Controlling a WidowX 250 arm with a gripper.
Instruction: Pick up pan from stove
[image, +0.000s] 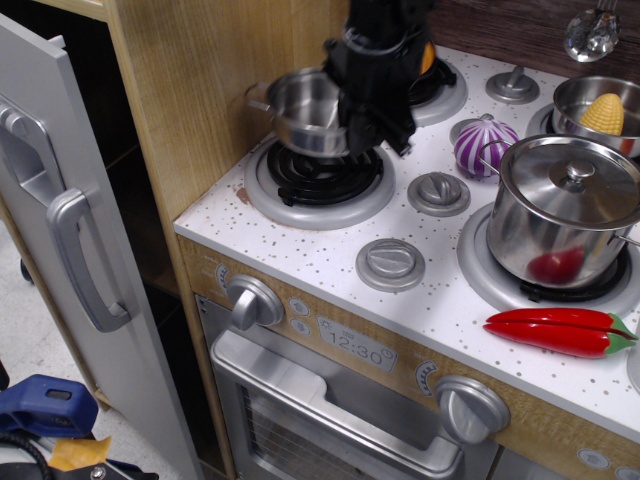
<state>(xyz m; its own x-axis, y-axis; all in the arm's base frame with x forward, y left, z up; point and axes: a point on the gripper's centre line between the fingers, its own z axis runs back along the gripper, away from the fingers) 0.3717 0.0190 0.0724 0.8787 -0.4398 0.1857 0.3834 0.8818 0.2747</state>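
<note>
The pan (300, 120) is a small shiny steel pot with loop side handles. It hangs in the air above the front left burner (318, 180) of the stove (330, 255), clear of the black grate. My black gripper (368, 122) is shut on the pan's right rim and holds it up, slightly tilted. The arm comes down from the top of the view and hides the pan's right side.
A lidded steel pot (562, 208) stands on the front right burner with a red pepper (560, 331) in front of it. A purple onion (484, 145), an orange pumpkin (428, 58) and a pan with yellow corn (603, 108) sit further back. A wooden wall (190, 90) stands at the left.
</note>
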